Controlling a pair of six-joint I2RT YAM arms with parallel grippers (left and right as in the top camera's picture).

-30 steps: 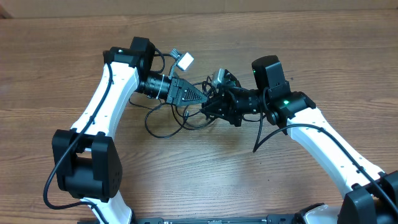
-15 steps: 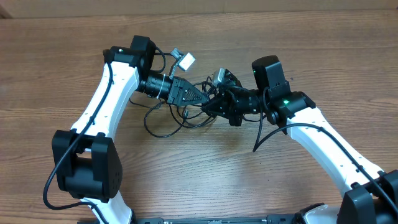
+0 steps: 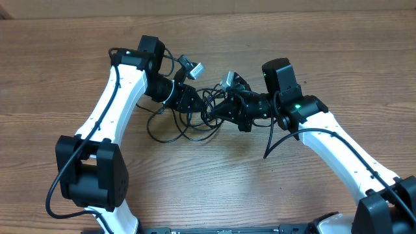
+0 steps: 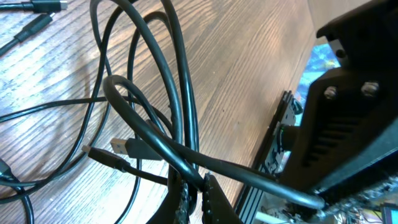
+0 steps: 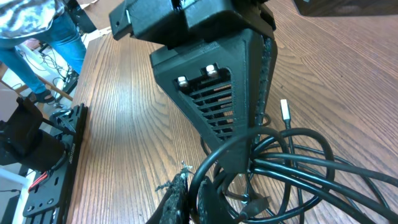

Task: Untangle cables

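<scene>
Left gripper (image 4: 198, 185) has pulled back from the right gripper (image 5: 190, 188). Both stay pinched tight on the cables (image 4: 185, 93), with loops now spreading between them.

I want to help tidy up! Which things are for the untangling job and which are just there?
For the job:
cables
left gripper
right gripper

Just there:
wooden table
person in jeans, in the background

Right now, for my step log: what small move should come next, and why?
Probably ease the left claw and right claw slowly apart: both look shut on strands of the cables, which loop tightly between them.
</scene>
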